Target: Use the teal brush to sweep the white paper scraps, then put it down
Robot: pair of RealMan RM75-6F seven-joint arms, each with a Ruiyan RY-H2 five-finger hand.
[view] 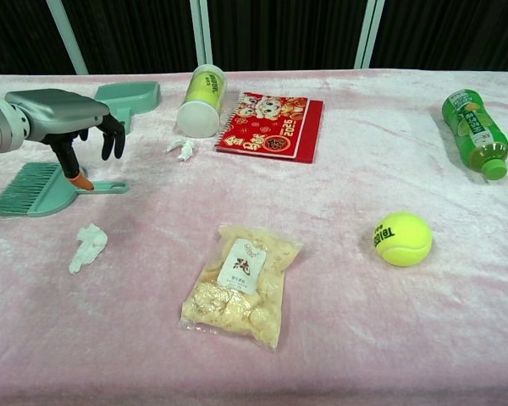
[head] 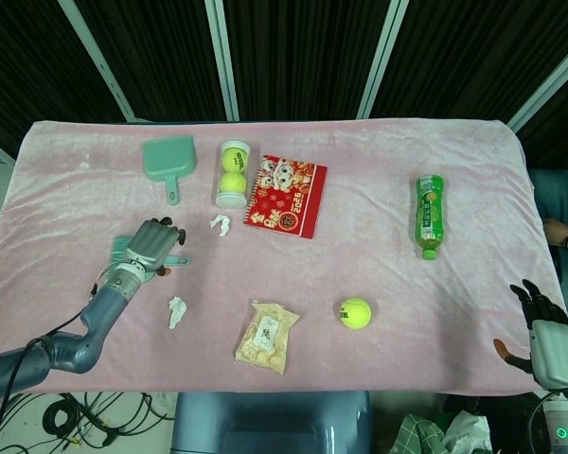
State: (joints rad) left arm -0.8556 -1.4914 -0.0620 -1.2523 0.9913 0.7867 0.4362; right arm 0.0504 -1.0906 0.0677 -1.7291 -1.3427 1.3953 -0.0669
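We see a pink cloth (view: 339, 338) covering the whole table. Left hand (view: 63, 118) hangs over the brush (view: 38, 188) at the left edge, fingers curled down and apart, thumb tip at or just above the handle root; nothing is gripped yet. Right hand (head: 547, 336) sits at the near right corner off the cloth, fingers spread, holding nothing.

The red calendar (view: 273, 114) reads 2026. Green bottle (view: 475, 132) lies far right, label unreadable. Snack bag (view: 241, 283) lies near centre, label too small to read. The ball tube (view: 201, 101) lies beside the calendar, print unreadable. Dustpan (view: 127, 97) is far left. The tennis ball (view: 402, 238) has dark lettering we cannot read.

The brush lies flat, bristles pointing left, thin handle pointing right. We judge it light, stiff plastic, a bit slick, with soft bristles. Best hold is the handle, near the head.

One scrap (view: 87, 247) lies just near of the brush, another scrap (view: 183, 149) by the tube.
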